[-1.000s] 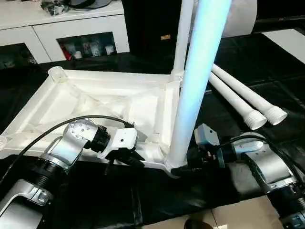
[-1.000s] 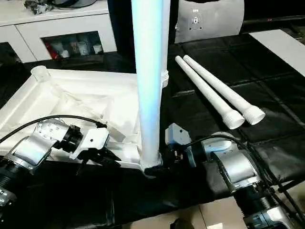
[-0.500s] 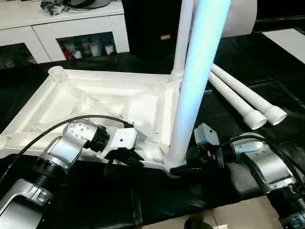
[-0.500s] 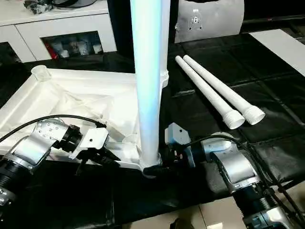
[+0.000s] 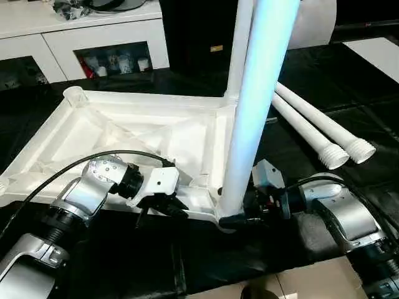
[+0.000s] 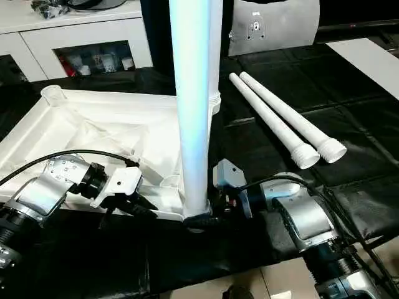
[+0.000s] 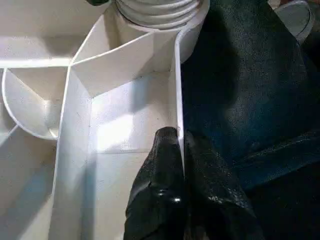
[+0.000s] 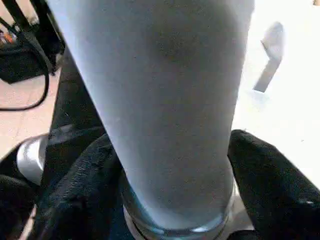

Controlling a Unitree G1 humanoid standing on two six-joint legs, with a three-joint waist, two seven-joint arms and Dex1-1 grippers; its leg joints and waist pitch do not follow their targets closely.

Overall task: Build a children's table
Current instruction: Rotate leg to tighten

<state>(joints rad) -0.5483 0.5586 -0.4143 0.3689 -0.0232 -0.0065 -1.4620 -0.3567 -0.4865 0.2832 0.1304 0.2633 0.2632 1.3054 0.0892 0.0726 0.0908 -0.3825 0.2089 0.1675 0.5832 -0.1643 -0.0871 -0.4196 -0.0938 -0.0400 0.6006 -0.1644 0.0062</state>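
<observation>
I am pinching the upturned tabletop's [image 5: 134,134] near rim with my left claw [image 7: 181,145], while my right claw's [image 8: 170,165] fingers are flanking the upright leg's [image 5: 249,118] base.

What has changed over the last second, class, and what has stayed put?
The right gripper has edged in closer around the base of the upright leg. The left gripper stays pinched on the tabletop's rim; the far leg stays standing and the two spare legs stay lying.
</observation>
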